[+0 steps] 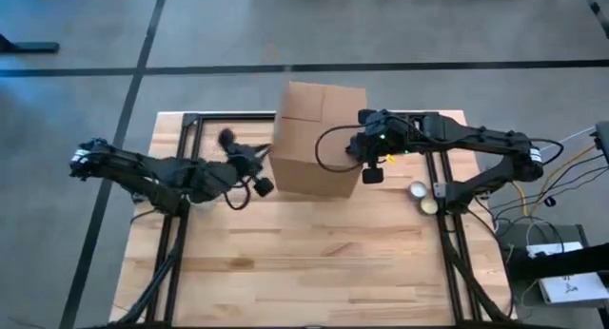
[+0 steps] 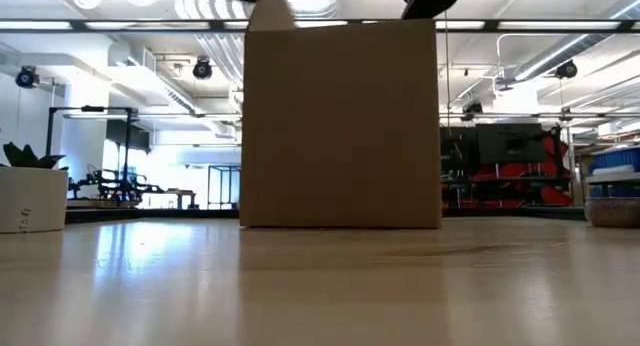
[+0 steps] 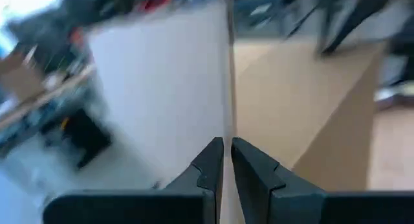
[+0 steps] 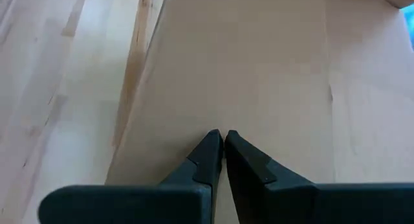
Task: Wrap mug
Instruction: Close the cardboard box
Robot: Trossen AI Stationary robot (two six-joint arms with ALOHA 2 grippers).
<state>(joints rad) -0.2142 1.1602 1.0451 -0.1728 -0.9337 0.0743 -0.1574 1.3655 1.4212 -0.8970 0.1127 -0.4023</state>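
Box [image 1: 319, 139] flap pinched by left jaws.

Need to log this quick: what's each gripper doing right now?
Left gripper: shut on a flap of the cardboard box.
Right gripper: shut, resting against the box's side.

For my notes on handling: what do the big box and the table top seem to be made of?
The box looks like plain brown cardboard, matte, with a seam showing between its closed top flaps. The table top looks like light wood made of joined strips, with visible grain and plank lines; the low view shows a soft sheen on it, so it is probably sealed or varnished. I cannot tell the cardboard's thickness.
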